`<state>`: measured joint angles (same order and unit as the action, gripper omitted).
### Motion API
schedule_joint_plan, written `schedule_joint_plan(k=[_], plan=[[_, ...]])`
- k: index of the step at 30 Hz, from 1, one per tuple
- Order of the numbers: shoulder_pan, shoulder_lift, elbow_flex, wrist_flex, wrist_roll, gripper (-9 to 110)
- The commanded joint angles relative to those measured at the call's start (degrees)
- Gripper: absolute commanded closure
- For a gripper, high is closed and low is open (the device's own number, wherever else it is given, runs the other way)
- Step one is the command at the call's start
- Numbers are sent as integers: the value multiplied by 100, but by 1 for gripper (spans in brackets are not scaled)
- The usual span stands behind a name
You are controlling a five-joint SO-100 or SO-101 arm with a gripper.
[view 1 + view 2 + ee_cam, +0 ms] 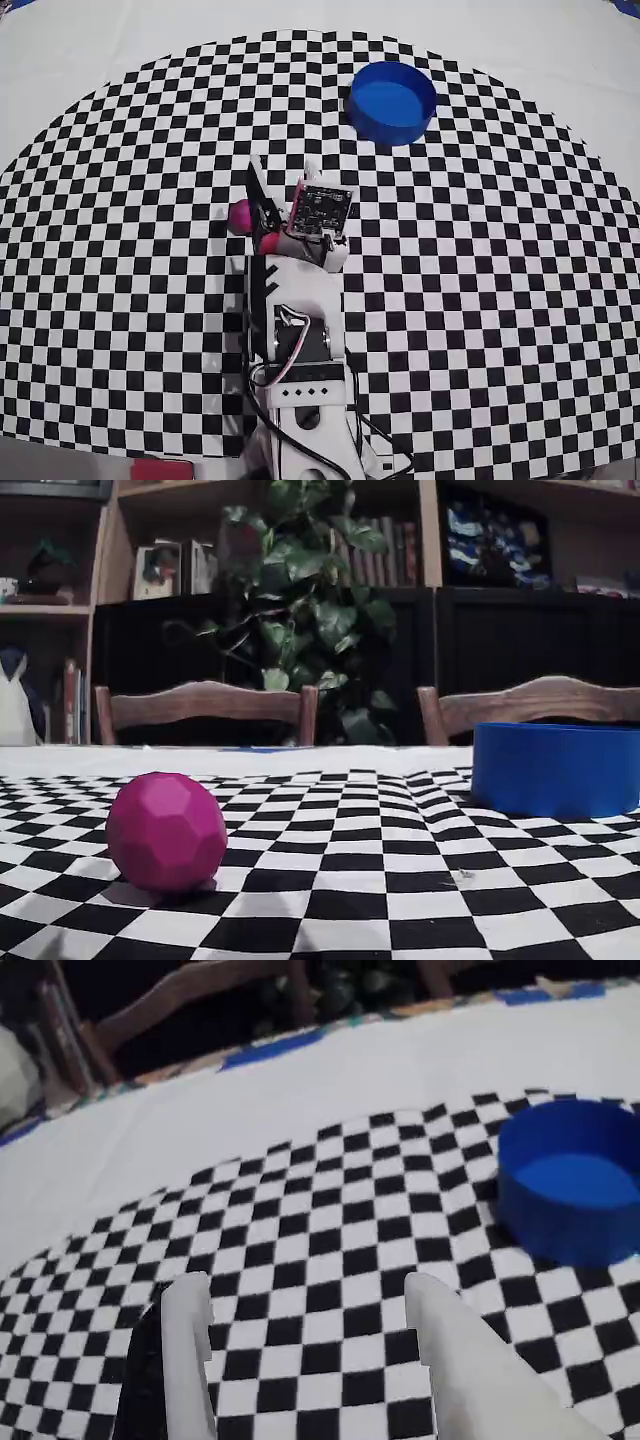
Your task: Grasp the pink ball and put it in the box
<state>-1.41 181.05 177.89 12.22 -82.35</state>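
In the overhead view the small magenta-pink faceted ball [239,215] rests on the checkered cloth [480,300], just left of the white two-finger gripper [268,200], whose fingers are spread and hold nothing. The round blue shallow box [393,102] sits well apart, far right.

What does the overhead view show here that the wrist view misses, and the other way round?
Only the overhead view shows the pink ball, resting on the checkered cloth just left of the arm, apart from the box, which is empty. Only the wrist view shows the gripper close up, its two fingers spread with bare cloth between them, plus chair backs beyond the table. Both show the blue box and the checkered cloth.
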Motion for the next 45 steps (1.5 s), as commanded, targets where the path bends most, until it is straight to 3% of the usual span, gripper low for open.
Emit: schedule_joint_plan(k=[1,11,26,45], plan=[[26,-70,26,-141,-606,80],[26,-97,26,-264,-1178,80],[-35,-158,44,-308,-1187,80],[-1046,-264,44,-264,-1187,80]])
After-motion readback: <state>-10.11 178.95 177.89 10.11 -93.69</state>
